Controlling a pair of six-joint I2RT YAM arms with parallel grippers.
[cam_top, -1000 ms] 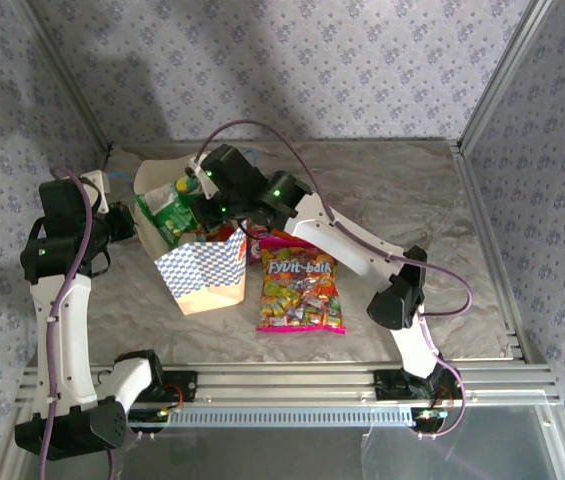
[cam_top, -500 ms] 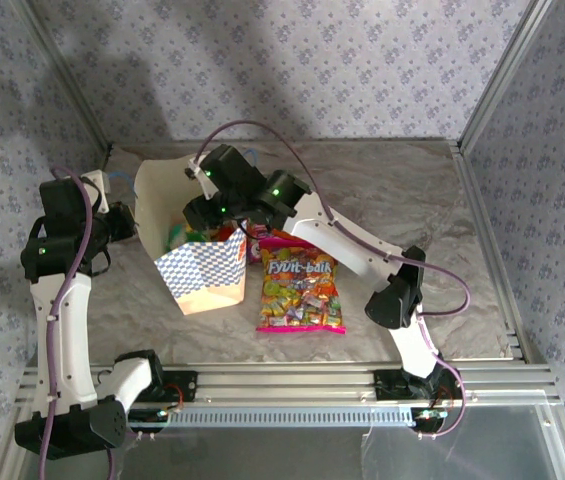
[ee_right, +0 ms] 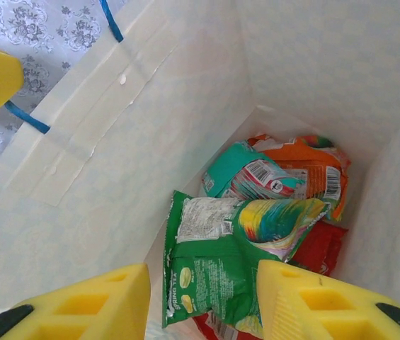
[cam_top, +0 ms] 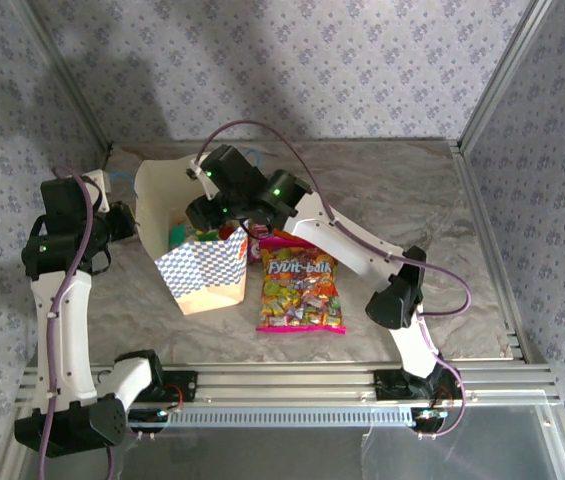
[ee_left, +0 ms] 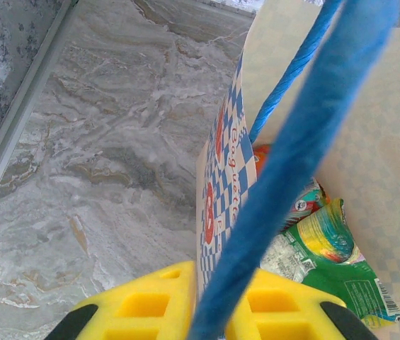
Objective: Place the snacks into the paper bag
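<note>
- right gripper hangs over the mouth of the paper bag; jaws apart, nothing between them.
- left gripper is clenched on the bag's left wall near the rim. the blue cord handle crosses in front of it.
- inside the bag, the green packet lies on top. the teal packet, orange packet and red packet are under and behind it.
- the large pink bag lies flat on the table, just right of the paper bag and not touching either gripper.
- judgement: step in hand is getting the right gripper out of the bag with the green packet left inside.
- to do it well: rise straight up, jaws wide, clear of the walls and the cord. the left grip should hold the wall so the mouth stays spread and the bag does not tip.
- orientation: the paper bag stands roughly upright with its mouth up and its checkered wall toward the arm bases.
- the green packet's long axis runs across the bag floor, slanted in the right wrist view.
- the pink bag's long axis runs near to far, print side up, top edge away from the bases.
- judgement: the pink bag looks nearly as wide as the mouth. a pinch on a short edge would let it hang and enter end first.
</note>
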